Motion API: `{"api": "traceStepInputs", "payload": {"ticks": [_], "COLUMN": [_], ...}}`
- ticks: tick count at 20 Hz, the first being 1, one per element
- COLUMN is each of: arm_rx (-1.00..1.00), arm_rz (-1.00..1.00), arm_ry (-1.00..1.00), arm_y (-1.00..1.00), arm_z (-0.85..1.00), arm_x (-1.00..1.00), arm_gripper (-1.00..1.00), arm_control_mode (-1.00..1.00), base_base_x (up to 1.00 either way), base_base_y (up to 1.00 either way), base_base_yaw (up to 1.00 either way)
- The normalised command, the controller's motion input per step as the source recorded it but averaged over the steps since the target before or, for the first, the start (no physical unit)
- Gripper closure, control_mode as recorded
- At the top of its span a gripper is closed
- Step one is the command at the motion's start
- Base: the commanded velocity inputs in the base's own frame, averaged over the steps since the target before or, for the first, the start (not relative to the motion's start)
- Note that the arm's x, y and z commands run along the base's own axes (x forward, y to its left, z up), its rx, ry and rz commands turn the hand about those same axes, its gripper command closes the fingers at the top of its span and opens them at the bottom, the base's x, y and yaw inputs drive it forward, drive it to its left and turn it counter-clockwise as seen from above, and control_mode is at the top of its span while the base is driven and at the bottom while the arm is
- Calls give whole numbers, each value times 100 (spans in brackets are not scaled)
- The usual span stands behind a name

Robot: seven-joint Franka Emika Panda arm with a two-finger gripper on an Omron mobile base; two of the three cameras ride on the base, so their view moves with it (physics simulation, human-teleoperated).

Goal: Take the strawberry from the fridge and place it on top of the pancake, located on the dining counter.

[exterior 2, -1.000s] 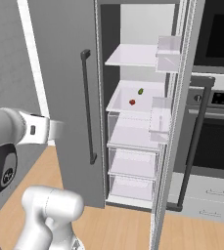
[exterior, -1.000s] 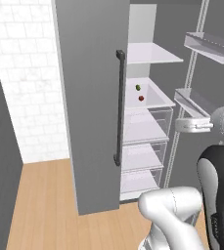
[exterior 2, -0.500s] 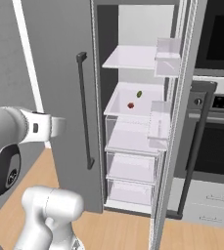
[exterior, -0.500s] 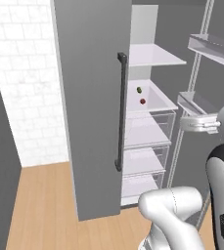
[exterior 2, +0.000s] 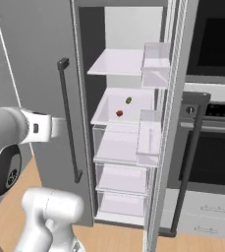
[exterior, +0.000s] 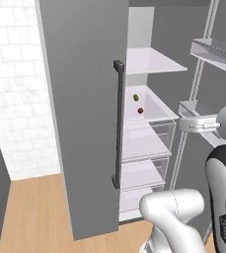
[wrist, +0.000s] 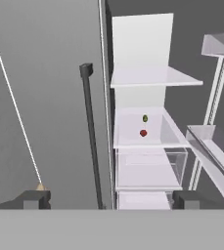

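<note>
I am holding my pincer (wrist: 106, 199) wide apart, facing the strawberry (wrist: 143, 133) on the open fridge (wrist: 50, 97) shelf.

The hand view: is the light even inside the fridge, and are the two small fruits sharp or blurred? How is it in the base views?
Hand view: soft, even light in the fridge, no glare; the strawberry and green fruit are tiny but distinct. Left base view: the same fruits are small, slightly soft; the door front is flat grey. Right base view: the oven is dark, without reflections.
</note>
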Motion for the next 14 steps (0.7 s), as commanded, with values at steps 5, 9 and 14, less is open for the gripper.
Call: {"api": "traceStepInputs", "payload": {"ticks": [5, 9, 14], "arm_rx": [0, 0, 0], "arm_rz": [0, 0, 0], "arm_ry": [0, 0, 0], "arm_y": [0, 0, 0], "arm_z": [0, 0, 0], "arm_x": [0, 0, 0], "arm_gripper": [-100, -100, -100], "arm_control_mode": [100, 100, 100], "base_base_x": [43, 75, 82], "base_base_y": [-36, -5, -3], "base_base_yaw": [-13, -10, -5]}}
